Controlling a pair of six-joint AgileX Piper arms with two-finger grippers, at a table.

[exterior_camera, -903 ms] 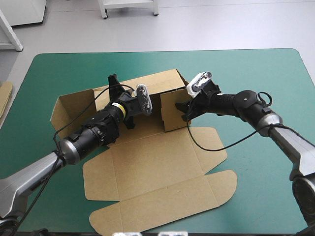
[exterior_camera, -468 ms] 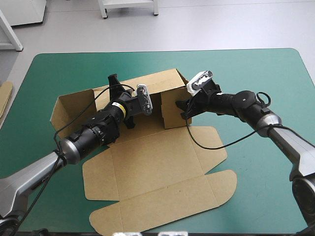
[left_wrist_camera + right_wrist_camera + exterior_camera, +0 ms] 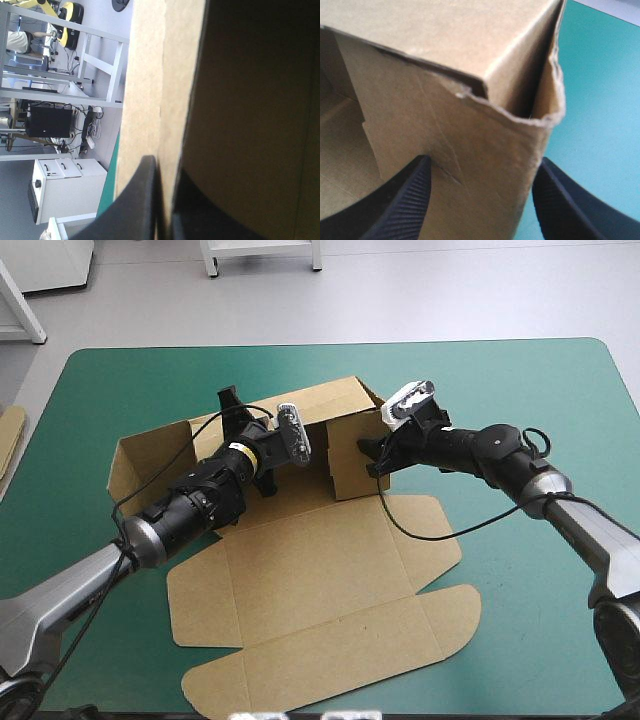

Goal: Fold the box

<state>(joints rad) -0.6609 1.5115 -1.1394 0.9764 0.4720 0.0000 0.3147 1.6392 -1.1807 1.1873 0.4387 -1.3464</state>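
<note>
The brown box (image 3: 300, 570) lies in the middle of the teal-green table, its lid and flaps flat toward the near edge. Its back wall (image 3: 325, 405), left side wall (image 3: 150, 455) and right side wall (image 3: 350, 465) stand raised. My left gripper (image 3: 232, 408) reaches over the back wall's top edge. In the left wrist view the left gripper (image 3: 165, 167) is shut on the box (image 3: 150, 75), with the board edge between its fingers. My right gripper (image 3: 372, 458) is at the right side wall. Seen from the right wrist, the right gripper (image 3: 482, 162) is open, straddling the box corner (image 3: 470, 130).
The flat lid panel (image 3: 330, 635) with rounded tabs reaches close to the table's near edge. An edge of more brown board (image 3: 8, 435) shows at the table's left edge. Bare teal-green cover (image 3: 540, 380) lies right of the box and along the far edge.
My left wrist has edged toward the far edge with the back wall. The right side wall has been pushed slightly more upright by my right gripper.
</note>
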